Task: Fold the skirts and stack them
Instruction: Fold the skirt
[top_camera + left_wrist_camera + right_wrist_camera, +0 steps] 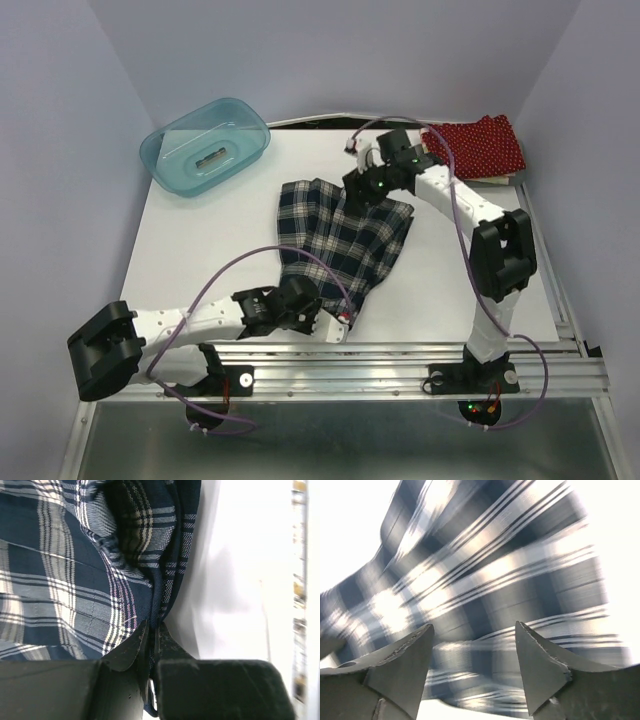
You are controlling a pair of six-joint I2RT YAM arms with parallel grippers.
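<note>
The navy-green-white plaid skirt lies spread in the middle of the table. My left gripper is at its near edge. In the left wrist view the left gripper is shut, with a fold of the plaid skirt pinched between its jaws. My right gripper hovers over the middle of the skirt's far edge. Seen from the right wrist, the right gripper stands open above the blurred plaid skirt, holding nothing. The dark red dotted skirt lies folded at the back right.
A translucent teal bin stands at the back left of the white table. A metal rail runs along the near edge, just in front of the left gripper.
</note>
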